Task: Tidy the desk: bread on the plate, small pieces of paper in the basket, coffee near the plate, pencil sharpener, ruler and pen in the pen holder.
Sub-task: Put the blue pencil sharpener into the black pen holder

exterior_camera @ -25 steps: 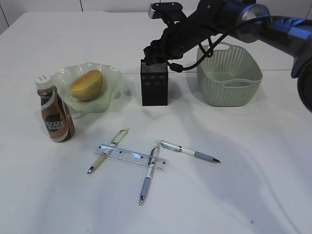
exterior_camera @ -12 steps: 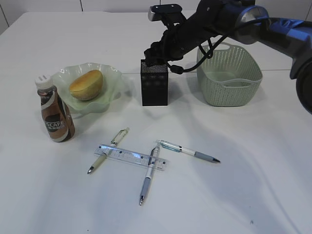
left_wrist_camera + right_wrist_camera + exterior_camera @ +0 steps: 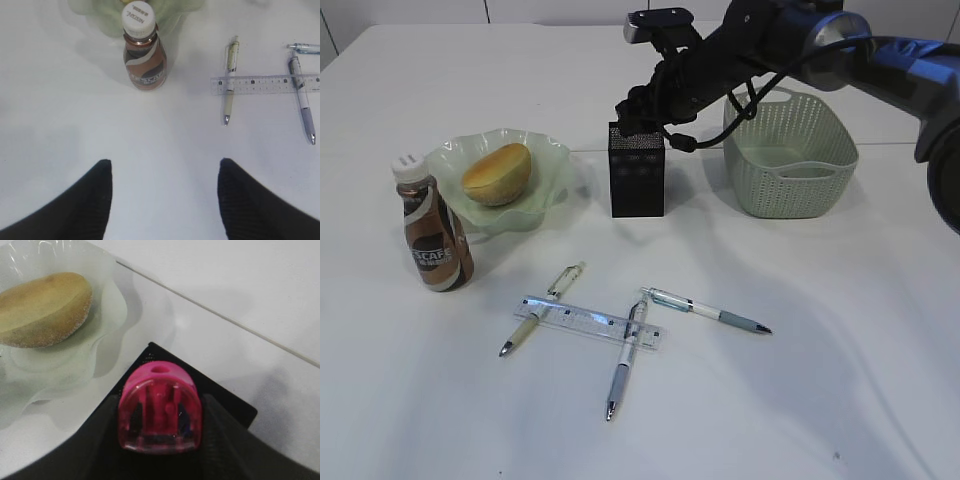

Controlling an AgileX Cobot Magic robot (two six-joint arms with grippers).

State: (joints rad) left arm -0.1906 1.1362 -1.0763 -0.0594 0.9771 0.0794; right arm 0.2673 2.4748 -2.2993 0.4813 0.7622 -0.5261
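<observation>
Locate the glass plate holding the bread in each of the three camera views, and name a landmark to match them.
Exterior view: the plate sits left of centre, behind the coffee bottle, left of the pen holder.
Left wrist view: only its near rim shows at the top edge, behind the bottle.
Right wrist view: upper left, beyond the pink pencil sharpener between the right gripper's fingers.
Shared landmarks: the bread for exterior and right wrist; the bottle for exterior and left wrist.

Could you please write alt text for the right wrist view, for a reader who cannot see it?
The right gripper holds a pink pencil sharpener over the black pen holder. Behind it, the bread lies on the green plate.
</observation>
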